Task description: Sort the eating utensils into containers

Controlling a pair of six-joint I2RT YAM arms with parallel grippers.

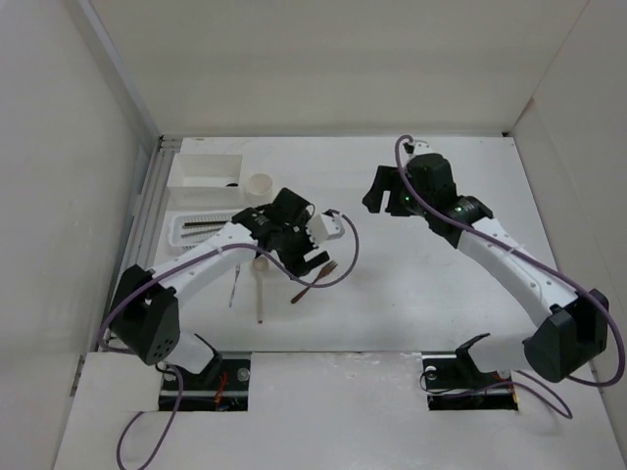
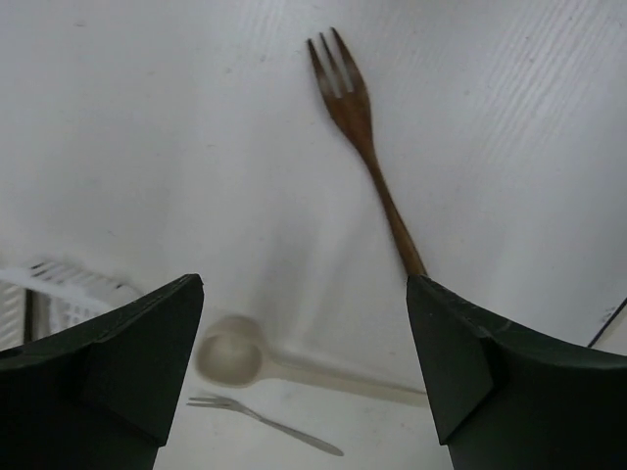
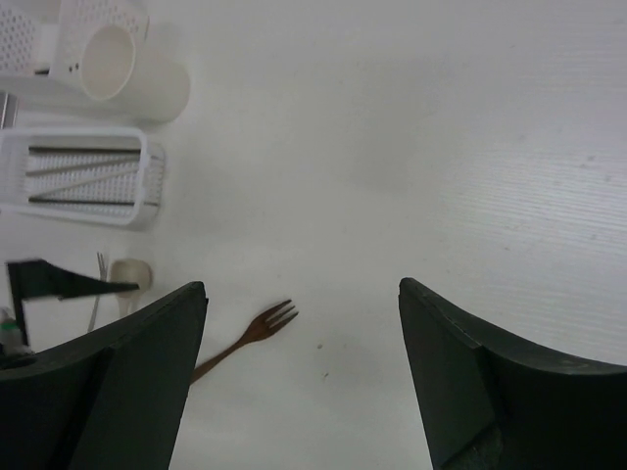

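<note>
On the white table lie one brown wooden fork, one pale wooden spoon and one thin metal fork. One box, one cup and one tray stand at the far left. My left gripper and right gripper gape, empty.

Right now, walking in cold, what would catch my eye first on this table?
Probably the brown wooden fork, dark against the white table, lying near mid-table just ahead of the open left gripper. Next, clustered at the far left, a white box, a round cup and a ribbed tray holding dark chopsticks.
</note>
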